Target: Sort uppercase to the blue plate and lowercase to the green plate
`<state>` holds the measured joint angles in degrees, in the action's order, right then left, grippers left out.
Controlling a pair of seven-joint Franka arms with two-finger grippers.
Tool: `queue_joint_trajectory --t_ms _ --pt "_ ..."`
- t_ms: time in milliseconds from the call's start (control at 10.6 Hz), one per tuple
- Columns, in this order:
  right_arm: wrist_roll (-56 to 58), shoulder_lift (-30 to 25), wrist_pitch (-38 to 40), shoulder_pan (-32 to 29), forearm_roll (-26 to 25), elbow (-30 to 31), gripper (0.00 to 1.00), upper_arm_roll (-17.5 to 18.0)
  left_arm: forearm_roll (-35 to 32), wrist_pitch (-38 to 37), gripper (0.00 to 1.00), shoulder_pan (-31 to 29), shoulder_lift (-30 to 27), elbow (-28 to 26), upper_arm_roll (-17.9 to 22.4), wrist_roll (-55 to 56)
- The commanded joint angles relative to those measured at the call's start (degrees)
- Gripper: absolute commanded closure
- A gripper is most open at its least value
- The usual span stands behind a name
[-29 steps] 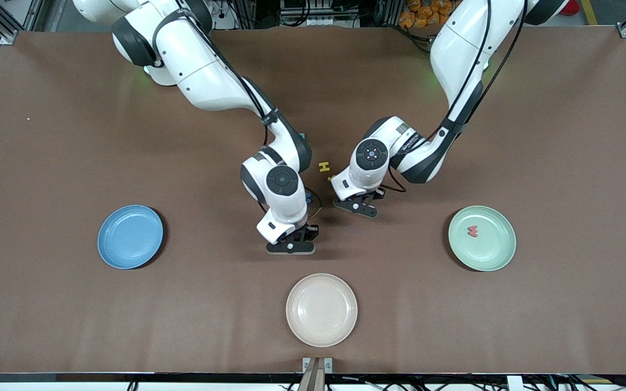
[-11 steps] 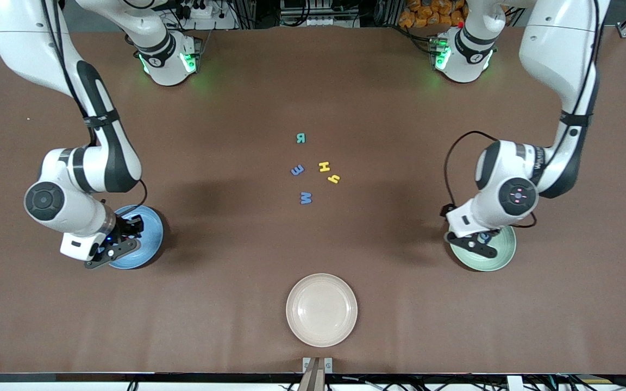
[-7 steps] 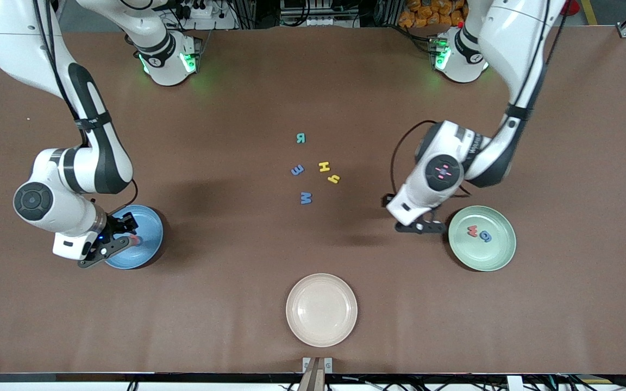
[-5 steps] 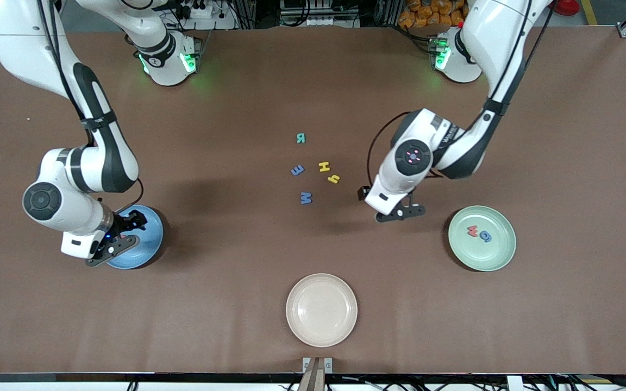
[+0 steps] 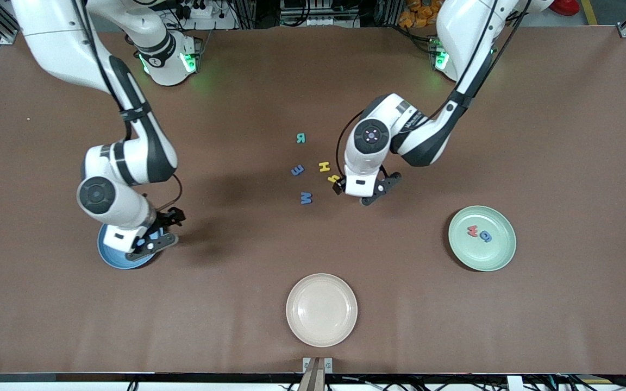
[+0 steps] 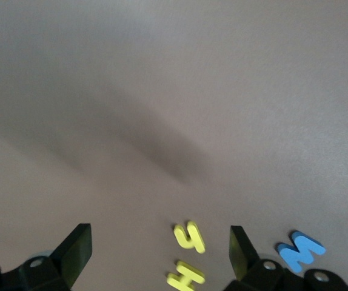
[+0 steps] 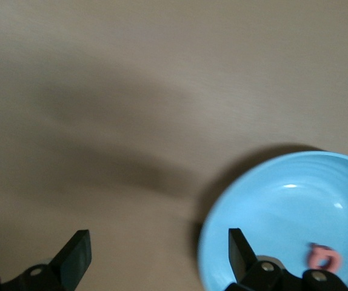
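The blue plate [image 5: 107,252] lies at the right arm's end, mostly hidden under that arm; the right wrist view shows it [image 7: 283,218] with the red Q [image 7: 324,258] in it. My right gripper [image 5: 155,239] is open and empty over the plate's edge. The green plate [image 5: 500,255] holds the red w [image 5: 473,231] and the blue g [image 5: 486,236]. Mid-table lie the teal R [image 5: 301,138], blue e [image 5: 298,170], yellow H [image 5: 324,166], yellow h [image 5: 333,178] and blue M [image 5: 306,198]. My left gripper [image 5: 364,195] is open and empty, beside the h [image 6: 190,236].
A cream plate [image 5: 321,309] sits nearest the front camera at mid-table. The left wrist view also shows the yellow H [image 6: 186,276] and blue M [image 6: 300,250].
The left gripper left the blue g in the green plate and moved to the letters at mid-table. The right gripper moved off the blue plate toward the table's middle, leaving the red Q.
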<state>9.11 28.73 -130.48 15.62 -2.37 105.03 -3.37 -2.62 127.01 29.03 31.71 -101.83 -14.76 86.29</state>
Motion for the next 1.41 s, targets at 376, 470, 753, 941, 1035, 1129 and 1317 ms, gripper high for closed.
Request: queue_joint_trajectory --t_ms 376,470,753,941,1035,1129,1317 --pt "-15.9 -6.1 0.0 11.0 0.2 8.7 0.0 0.0 -12.7 7.8 0.0 4.8 7.7 1.5 -0.9 23.7" --pt "-18.0 -8.0 0.1 12.7 1.0 10.9 0.0 0.3 -14.1 9.4 0.0 5.2 8.0 1.3 -0.9 26.3" --pt "-28.9 -11.6 2.0 19.9 3.8 14.2 0.0 1.4 -16.4 9.6 0.0 5.2 8.1 1.3 -1.0 27.7" --pt "-37.9 -12.4 3.6 21.8 3.8 14.3 0.0 4.9 -16.5 9.8 0.0 5.3 8.3 1.1 -1.0 29.2" --pt "-39.9 -12.6 3.8 23.3 3.9 15.0 0.0 4.9 -16.5 10.4 0.0 5.5 8.5 1.0 -1.0 29.7" --pt "-42.3 -13.2 2.4 24.3 3.9 16.9 0.0 6.1 -16.6 10.9 0.0 5.6 8.8 1.0 -1.1 29.7" --pt "-46.9 -14.1 -3.5 24.3 3.9 21.2 0.0 9.9 -16.7 11.0 0.08 5.6 9.2 1.0 -1.0 29.7"
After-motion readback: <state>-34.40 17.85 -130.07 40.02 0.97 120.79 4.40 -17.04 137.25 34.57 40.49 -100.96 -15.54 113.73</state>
